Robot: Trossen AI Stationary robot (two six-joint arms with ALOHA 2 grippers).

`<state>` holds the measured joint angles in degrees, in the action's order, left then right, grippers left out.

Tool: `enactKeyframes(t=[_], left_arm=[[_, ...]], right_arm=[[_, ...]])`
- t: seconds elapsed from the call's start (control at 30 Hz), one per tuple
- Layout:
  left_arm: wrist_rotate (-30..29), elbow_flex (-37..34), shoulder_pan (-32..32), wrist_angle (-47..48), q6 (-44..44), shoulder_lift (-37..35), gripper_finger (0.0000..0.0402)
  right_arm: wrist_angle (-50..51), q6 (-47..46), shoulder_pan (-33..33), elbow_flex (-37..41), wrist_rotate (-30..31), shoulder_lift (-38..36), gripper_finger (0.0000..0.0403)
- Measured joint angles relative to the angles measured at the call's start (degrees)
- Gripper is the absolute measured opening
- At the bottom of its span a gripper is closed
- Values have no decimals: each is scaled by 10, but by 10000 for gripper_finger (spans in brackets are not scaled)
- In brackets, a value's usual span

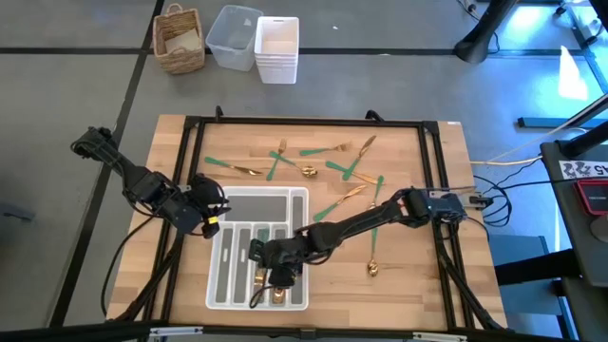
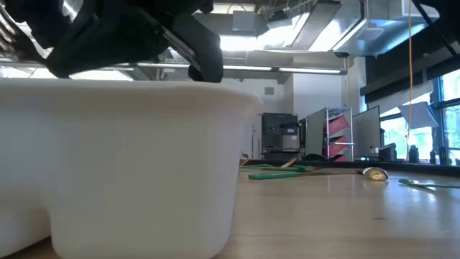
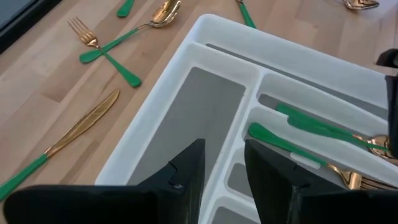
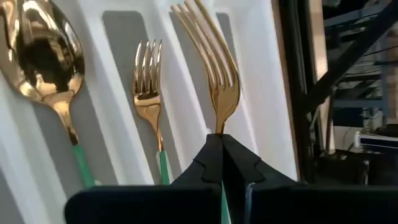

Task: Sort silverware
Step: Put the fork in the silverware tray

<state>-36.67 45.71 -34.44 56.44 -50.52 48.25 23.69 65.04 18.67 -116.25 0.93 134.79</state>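
The silverware has gold heads and green handles. Several pieces lie scattered on the far half of the table (image 1: pixel 313 161), and one spoon (image 1: pixel 374 269) lies to the right of the white organizer tray (image 1: pixel 296 201). A spoon (image 4: pixel 40 56) and a fork (image 4: pixel 148 87) lie in tray compartments. My right gripper (image 1: pixel 275 275) hovers over the tray's near end, shut on another fork (image 4: pixel 214 56). My left gripper (image 3: pixel 224 180) is open and hangs above the tray's far left part (image 3: pixel 205 106), touching nothing. My right gripper (image 4: pixel 222 138) pinches the fork between its two fingers at the neck (image 4: pixel 219 127), just below the gold head. The fingers lie along the fork, and its tines stick out past the fingertips over a tray compartment. Whether the fork touches the tray I cannot tell.
A knife (image 3: pixel 81 127), a fork (image 3: pixel 93 43) and a spoon (image 3: pixel 163 12) lie on the wood beyond the tray's far wall. A black frame (image 1: pixel 313 122) borders the table. A wicker basket (image 1: pixel 180 38) and white bins (image 1: pixel 275 47) stand on the floor beyond.
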Motion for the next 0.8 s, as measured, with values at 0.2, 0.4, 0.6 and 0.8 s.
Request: enactKeyframes(t=[0.2, 0.4, 0.6, 0.8], left_arm=[[0, 0, 0, 0, 3, 0, 107], [0, 0, 0, 0, 4, 0, 107], [0, 0, 0, 0, 6, 0, 107], [0, 0, 0, 0, 6, 0, 107]], right_arm=[[32, -1, 0, -18, -5, 18, 0], [34, -1, -3, -18, -5, 41, 0], [28, -3, -8, -18, 15, 57, 0], [21, -2, -13, -18, 21, 66, 4]])
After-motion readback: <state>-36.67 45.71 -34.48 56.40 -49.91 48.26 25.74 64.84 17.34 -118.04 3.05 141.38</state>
